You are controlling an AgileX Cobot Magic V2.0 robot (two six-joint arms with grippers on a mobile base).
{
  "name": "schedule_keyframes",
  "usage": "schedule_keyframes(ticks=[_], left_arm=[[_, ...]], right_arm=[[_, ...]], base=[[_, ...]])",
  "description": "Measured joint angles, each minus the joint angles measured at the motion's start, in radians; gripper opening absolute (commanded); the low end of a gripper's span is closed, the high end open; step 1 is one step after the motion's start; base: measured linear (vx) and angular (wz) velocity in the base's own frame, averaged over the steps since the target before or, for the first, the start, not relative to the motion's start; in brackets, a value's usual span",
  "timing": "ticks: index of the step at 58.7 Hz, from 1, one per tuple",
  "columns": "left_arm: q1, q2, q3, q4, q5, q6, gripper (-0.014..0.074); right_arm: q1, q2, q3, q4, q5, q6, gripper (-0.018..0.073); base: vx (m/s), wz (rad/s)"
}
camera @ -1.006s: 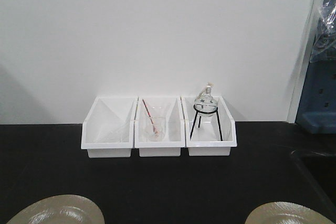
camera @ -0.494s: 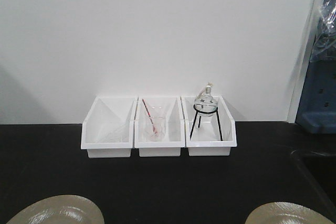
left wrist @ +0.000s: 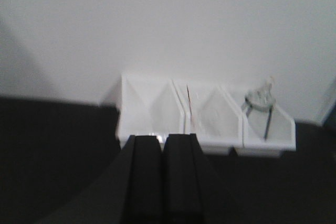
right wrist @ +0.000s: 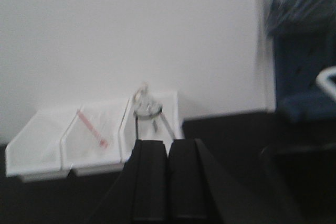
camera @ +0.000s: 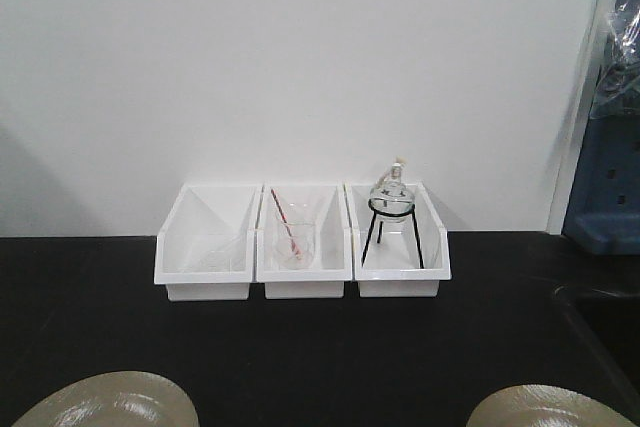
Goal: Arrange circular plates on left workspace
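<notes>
Two beige round plates lie on the black countertop (camera: pixel 320 347) at the bottom edge of the front view, one at the left (camera: pixel 110 402) and one at the right (camera: pixel 545 407); both are cut off by the frame. My left gripper (left wrist: pixel 161 139) is shut and empty, raised above the counter and facing the left white bin. My right gripper (right wrist: pixel 168 142) is shut and empty, facing the right bin. Neither plate shows in the wrist views. Neither gripper shows in the front view.
Three white bins stand in a row against the wall: the left one (camera: pixel 205 242), the middle one (camera: pixel 302 242) with a glass beaker and red-tipped rod, the right one (camera: pixel 398 237) with a glass lamp on a black tripod. A sink recess (camera: pixel 605 322) lies at the right.
</notes>
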Motion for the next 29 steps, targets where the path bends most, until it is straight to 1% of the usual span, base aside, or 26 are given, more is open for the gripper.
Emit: schedule_keyframes(ticks=[2, 3, 5, 6, 7, 8, 9, 11, 12, 13, 15, 16, 17, 18, 19, 21, 23, 27, 29], left_arm=[[0.0, 0.077, -0.046, -0.051, 0.082, 0.034, 0.0003], [0.0, 0.108, -0.063, -0.074, 0.115, 0.053, 0.0003], [0.0, 0.183, -0.101, -0.141, 0.197, 0.11, 0.0003], [0.0, 0.229, -0.121, -0.187, 0.245, 0.149, 0.0003], [0.0, 0.259, -0.132, -0.219, 0.275, 0.178, 0.0003], [0.0, 0.302, -0.147, -0.271, 0.321, 0.223, 0.0003], [0.0, 0.33, -0.155, -0.308, 0.35, 0.253, 0.0003], [0.0, 0.423, -0.172, -0.426, 0.442, 0.36, 0.0003], [0.0, 0.459, -0.177, -0.488, 0.475, 0.39, 0.0003], [0.0, 0.482, -0.179, -0.531, 0.496, 0.433, 0.0003], [0.0, 0.536, -0.184, -0.653, 0.553, 0.499, 0.0003], [0.0, 0.566, -0.184, -0.693, 0.57, 0.524, 0.0003], [0.0, 0.585, -0.185, -0.751, 0.595, 0.557, 0.0003], [0.0, 0.612, -0.185, -0.805, 0.61, 0.588, 0.0003], [0.0, 0.629, -0.185, -0.838, 0.632, 0.606, 0.0003], [0.0, 0.675, -0.185, -0.928, 0.66, 0.654, 0.0003], [0.0, 0.709, -0.185, -0.992, 0.678, 0.68, 0.0003], [0.0, 0.76, -0.187, -1.084, 0.691, 0.708, 0.0003], [0.0, 0.778, -0.187, -1.111, 0.691, 0.714, 0.0003]], right_arm=[[0.0, 0.041, -0.015, 0.094, 0.04, -0.056, -0.0005], [0.0, 0.072, -0.022, 0.158, 0.068, -0.104, -0.0005], [0.0, 0.111, -0.027, 0.25, 0.106, -0.177, -0.0005], [0.0, 0.147, -0.028, 0.348, 0.145, -0.253, -0.0005], [0.0, 0.165, -0.029, 0.396, 0.156, -0.272, -0.0005], [0.0, 0.182, -0.029, 0.42, 0.176, -0.33, -0.0005], [0.0, 0.208, -0.03, 0.512, 0.207, -0.369, -0.0005], [0.0, 0.258, -0.03, 0.618, 0.277, -0.493, -0.0005], [0.0, 0.282, -0.03, 0.676, 0.305, -0.539, -0.0005], [0.0, 0.304, -0.03, 0.731, 0.324, -0.579, -0.0005], [0.0, 0.332, -0.031, 0.794, 0.364, -0.624, -0.0005], [0.0, 0.359, -0.031, 0.835, 0.384, -0.651, -0.0005], [0.0, 0.371, -0.031, 0.871, 0.394, -0.673, -0.0005], [0.0, 0.388, -0.032, 0.902, 0.409, -0.684, -0.0005], [0.0, 0.399, -0.032, 0.928, 0.421, -0.697, -0.0005], [0.0, 0.424, -0.033, 0.961, 0.437, -0.712, -0.0005], [0.0, 0.445, -0.033, 0.985, 0.447, -0.721, -0.0005], [0.0, 0.481, -0.033, 1.009, 0.458, -0.728, -0.0005], [0.0, 0.497, -0.033, 1.014, 0.46, -0.731, -0.0005]], base=[[0.0, 0.0], [0.0, 0.0], [0.0, 0.0], [0.0, 0.0], [0.0, 0.0], [0.0, 0.0], [0.0, 0.0], [0.0, 0.0], [0.0, 0.0], [0.0, 0.0], [0.0, 0.0], [0.0, 0.0], [0.0, 0.0], [0.0, 0.0], [0.0, 0.0], [0.0, 0.0], [0.0, 0.0], [0.0, 0.0], [0.0, 0.0]])
